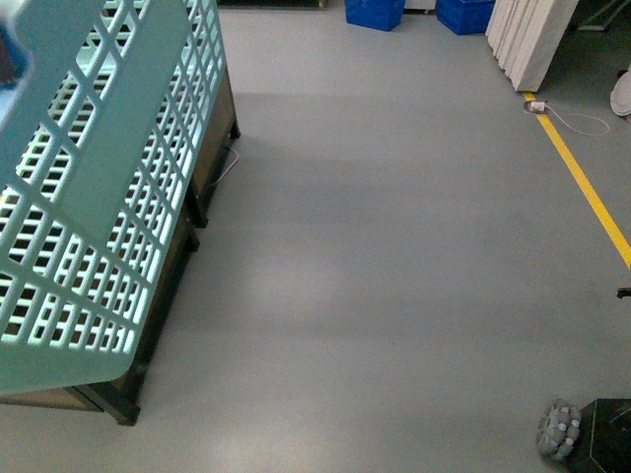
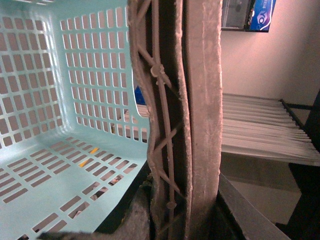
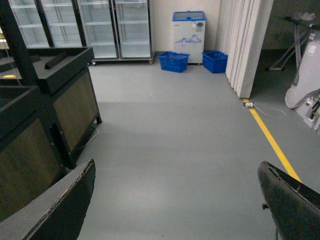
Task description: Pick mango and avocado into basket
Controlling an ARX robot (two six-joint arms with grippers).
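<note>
Pale teal slotted plastic fills the left of the front view. The rectangular shopping basket (image 1: 89, 197) hangs tilted there, close to the camera. It stands in front of the dark display stands (image 3: 75, 100) and above the grey floor (image 1: 394, 246).

Left wrist view: the basket's brown plastic handles (image 2: 200, 100) run straight past the lens, with thin crossing ribs inside (image 2: 159, 72). My left gripper (image 2: 185, 220) is clamped on them. 2 dark fingers hold them, one from each side. Beyond the handles lie the basket's slotted walls and floor. Small yellow patches show through some floor slots, and I cannot tell what they are.

Right wrist view: my right gripper (image 3: 175, 205) hangs over bare floor with its 2 dark fingers (image 3: 60, 210) spread wide apart and nothing between them. Ahead are a yellow floor line (image 3: 272, 142), 2 blue plastic crates (image 3: 174, 61), a small white chest freezer (image 3: 188, 30) and a row of glass-door fridges (image 3: 100, 25) against the far wall.
</note>
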